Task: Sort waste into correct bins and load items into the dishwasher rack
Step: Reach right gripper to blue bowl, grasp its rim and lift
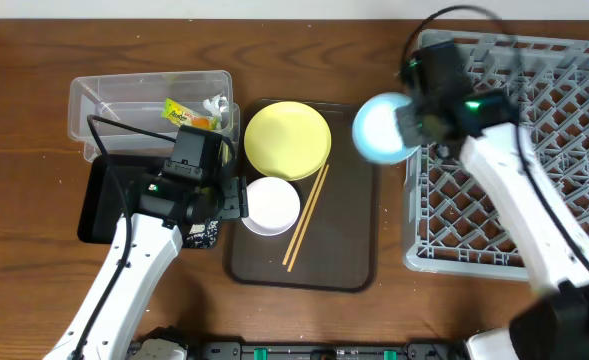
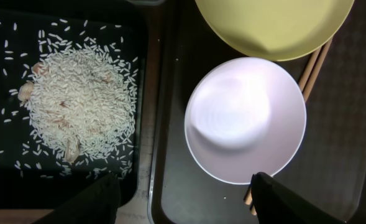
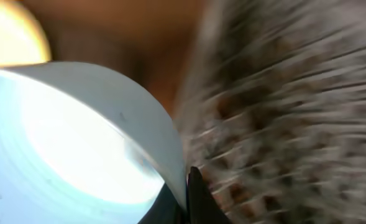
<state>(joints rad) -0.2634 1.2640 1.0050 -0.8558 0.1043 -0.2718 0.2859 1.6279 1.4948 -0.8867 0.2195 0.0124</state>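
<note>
**Blue bowl held at the rack's left edge, loading step in hand**
The right gripper (image 1: 412,122) is pinched on the rim of the blue bowl (image 1: 382,128), which hangs between the serving tray (image 1: 354,240) and the rack (image 1: 474,230), just at the rack's left wall. Next, I judge, the bowl must clear that wall and settle among the pegs; the lattice in view offers room. The left gripper (image 2: 189,202), spread wide and empty, hovers over the white bowl (image 2: 245,121), with the plate (image 2: 273,25) and chopsticks (image 2: 313,65) crowding its far right side.

A lab-like test setup: dishwasher rack (image 1: 574,110) and brown tray (image 1: 349,240) staged on a wooden table (image 1: 14,270).
</note>
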